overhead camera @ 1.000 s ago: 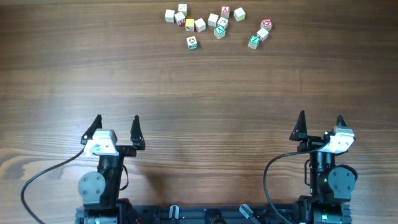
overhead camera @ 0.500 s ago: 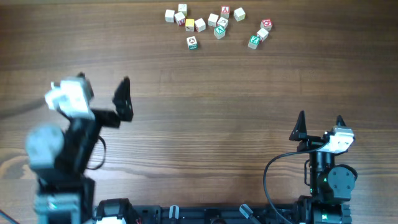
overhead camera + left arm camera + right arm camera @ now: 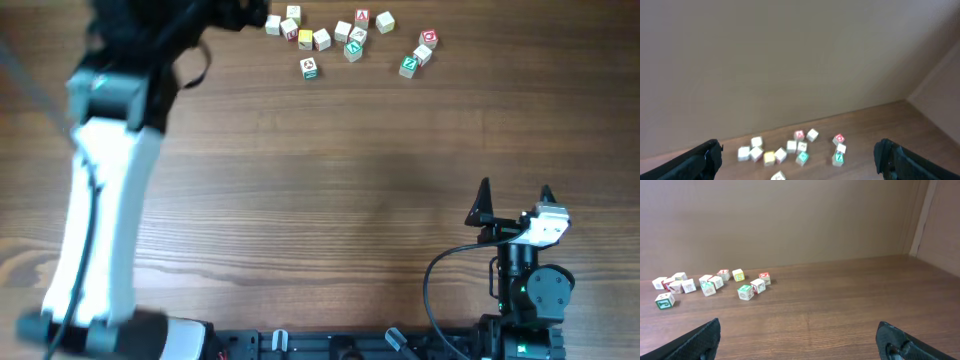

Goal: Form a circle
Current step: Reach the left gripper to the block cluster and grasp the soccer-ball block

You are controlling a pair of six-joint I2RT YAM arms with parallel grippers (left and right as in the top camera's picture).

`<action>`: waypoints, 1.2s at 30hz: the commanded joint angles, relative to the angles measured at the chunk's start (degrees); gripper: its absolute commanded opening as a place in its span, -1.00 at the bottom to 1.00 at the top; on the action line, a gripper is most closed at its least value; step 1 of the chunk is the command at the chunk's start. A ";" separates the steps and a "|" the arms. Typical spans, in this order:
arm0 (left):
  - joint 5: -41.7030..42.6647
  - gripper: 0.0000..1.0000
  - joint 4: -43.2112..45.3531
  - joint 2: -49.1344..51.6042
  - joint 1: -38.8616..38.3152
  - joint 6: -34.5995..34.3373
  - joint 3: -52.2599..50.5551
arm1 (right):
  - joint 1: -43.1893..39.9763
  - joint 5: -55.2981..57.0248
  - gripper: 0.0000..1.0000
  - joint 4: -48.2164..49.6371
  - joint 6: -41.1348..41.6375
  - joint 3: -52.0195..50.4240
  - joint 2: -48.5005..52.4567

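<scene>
Several small pale wooden letter cubes [image 3: 352,50] lie in a loose scatter at the far middle of the table, not in a circle. One green-faced cube [image 3: 309,68] sits alone nearer me, and a small group [image 3: 420,55] lies to the right. My left gripper [image 3: 240,12] is blurred at the far edge, just left of the cubes. In the left wrist view it [image 3: 799,160] stands open, with the cubes [image 3: 801,158] ahead between its fingers and nothing held. My right gripper [image 3: 515,190] is open and empty near the front edge, and it [image 3: 799,330] sees the cubes [image 3: 745,291] far off to the left.
The white left arm [image 3: 100,200] stretches diagonally over the left side of the wooden table [image 3: 330,180]. A plain wall [image 3: 790,220] rises behind the far edge, with a corner at the right.
The left arm has swung up from its rest near the front edge to the far left, beside the cubes. Its gripper stayed open. The right arm and the cubes have not moved.
</scene>
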 commanded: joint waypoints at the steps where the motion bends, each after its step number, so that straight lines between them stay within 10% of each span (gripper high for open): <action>1: 0.24 1.00 6.19 10.14 -2.08 -0.48 1.55 | -0.17 -0.94 1.00 0.11 0.11 -0.07 -0.26; 16: 3.82 1.00 4.76 36.04 -5.38 -0.59 1.33 | -0.17 -0.92 0.99 0.11 0.13 -0.07 -0.26; 26: -19.19 1.00 5.84 44.15 -8.31 -17.57 1.33 | -0.17 -0.92 1.00 0.11 0.13 -0.07 -0.26; 36: -18.80 1.00 6.78 46.93 -8.07 -18.60 1.31 | -0.17 -0.92 0.99 0.11 0.13 -0.07 -0.26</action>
